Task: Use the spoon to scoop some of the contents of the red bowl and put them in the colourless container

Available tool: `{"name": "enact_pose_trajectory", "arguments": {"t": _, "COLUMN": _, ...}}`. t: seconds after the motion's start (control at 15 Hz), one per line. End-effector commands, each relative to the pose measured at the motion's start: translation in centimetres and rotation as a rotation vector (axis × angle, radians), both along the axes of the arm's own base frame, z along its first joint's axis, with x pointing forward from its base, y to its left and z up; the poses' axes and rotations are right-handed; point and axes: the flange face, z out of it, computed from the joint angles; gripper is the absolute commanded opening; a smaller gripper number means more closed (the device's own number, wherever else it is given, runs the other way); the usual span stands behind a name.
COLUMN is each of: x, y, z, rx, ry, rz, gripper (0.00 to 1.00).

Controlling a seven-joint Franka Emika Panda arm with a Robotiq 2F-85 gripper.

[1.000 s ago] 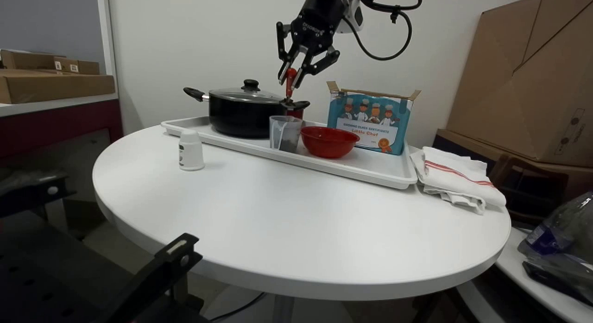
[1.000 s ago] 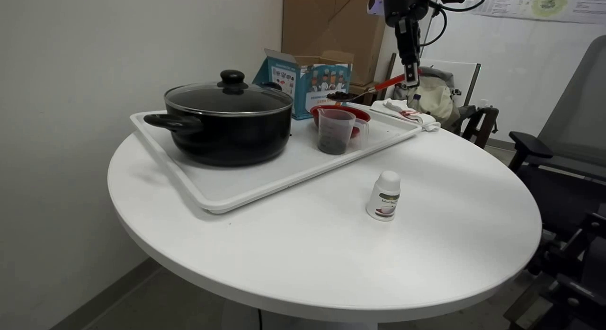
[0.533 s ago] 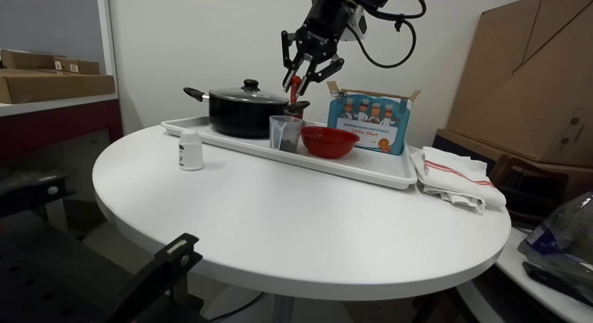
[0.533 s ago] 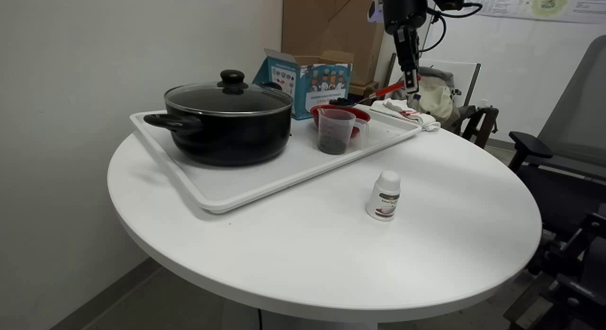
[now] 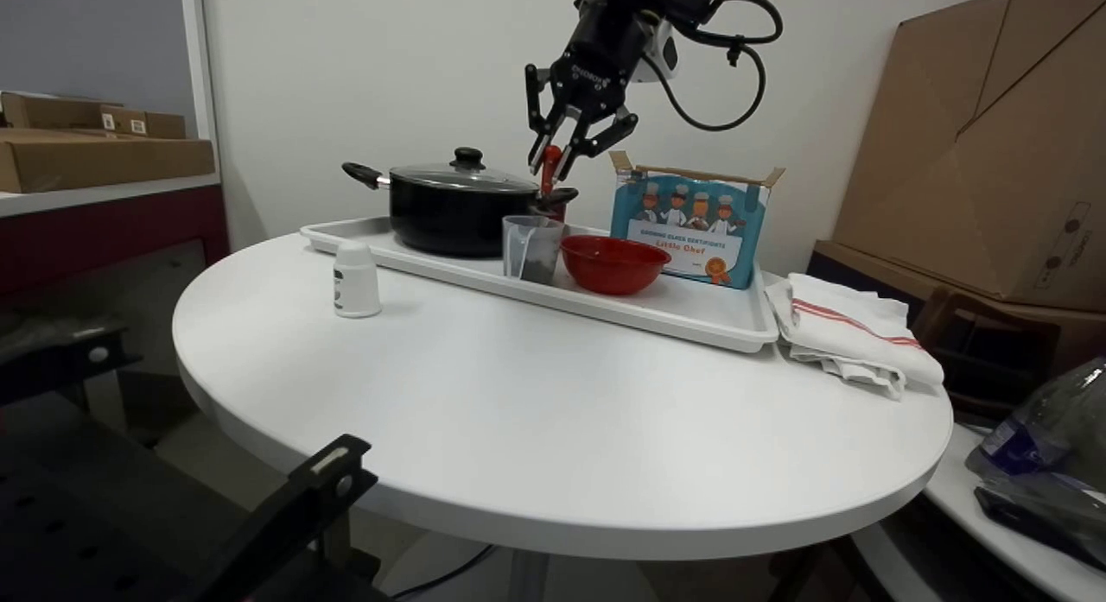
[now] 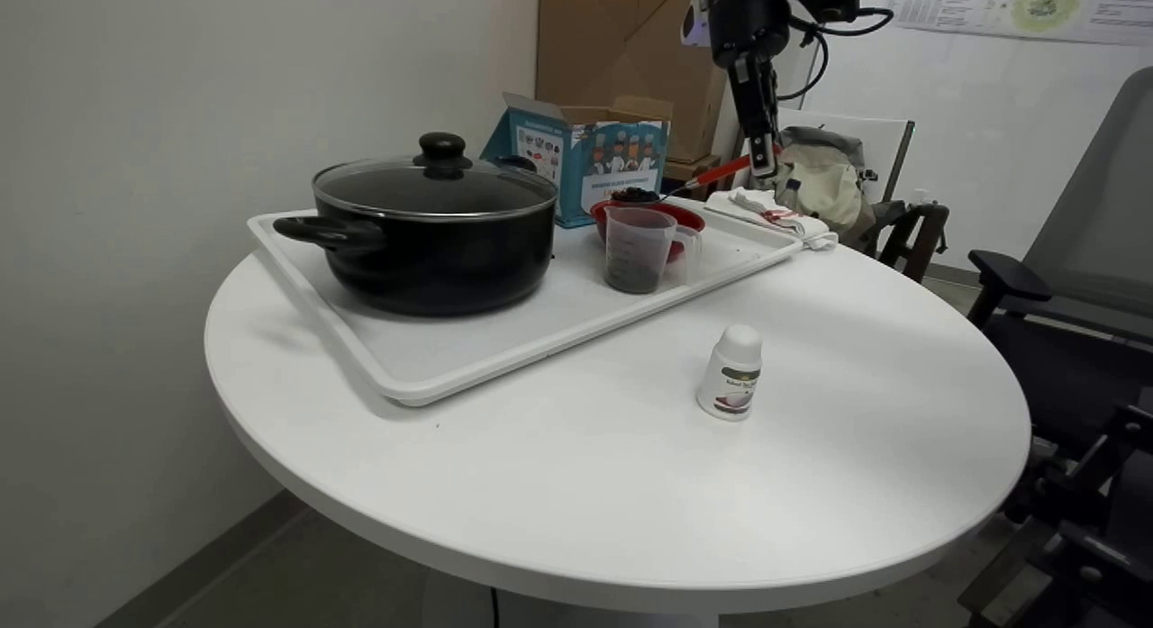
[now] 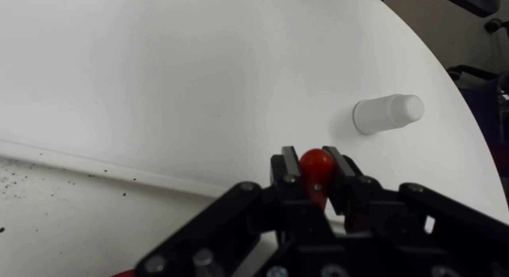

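My gripper is shut on the red handle of the spoon, which I hold slanting above the tray. In the wrist view the gripper has the round red handle end between its fingertips. The spoon's head carries a dark heap. In both exterior views the head appears just above or behind the rim of the colourless container, whose bottom holds something dark. The exact gap is unclear. The red bowl stands beside the container on the tray; its contents are hidden. The spoon's head is hidden in the wrist view.
The black lidded pot stands on the white tray. A blue box stands behind the red bowl. A white bottle stands on the table. A folded towel lies by the tray. Dark specks dot the tray.
My gripper and the loaded spoon have moved down, then sideways toward the pot's side of the tray. The spoon's head is now lower, close to the container's rim. The standing objects have not moved.
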Motion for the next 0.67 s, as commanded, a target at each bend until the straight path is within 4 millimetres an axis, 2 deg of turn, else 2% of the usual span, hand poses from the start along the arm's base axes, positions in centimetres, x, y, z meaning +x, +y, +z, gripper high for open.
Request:
{"name": "enact_pose_trajectory", "arguments": {"t": 0.0, "x": 0.9, "y": 0.6, "z": 0.4, "rx": -0.036, "ry": 0.023, "rz": 0.009, "gripper": 0.11}}
{"name": "enact_pose_trajectory", "arguments": {"t": 0.6, "x": 1.4, "y": 0.8, "z": 1.4, "rx": -0.069, "ry": 0.049, "rz": 0.015, "gripper": 0.11}}
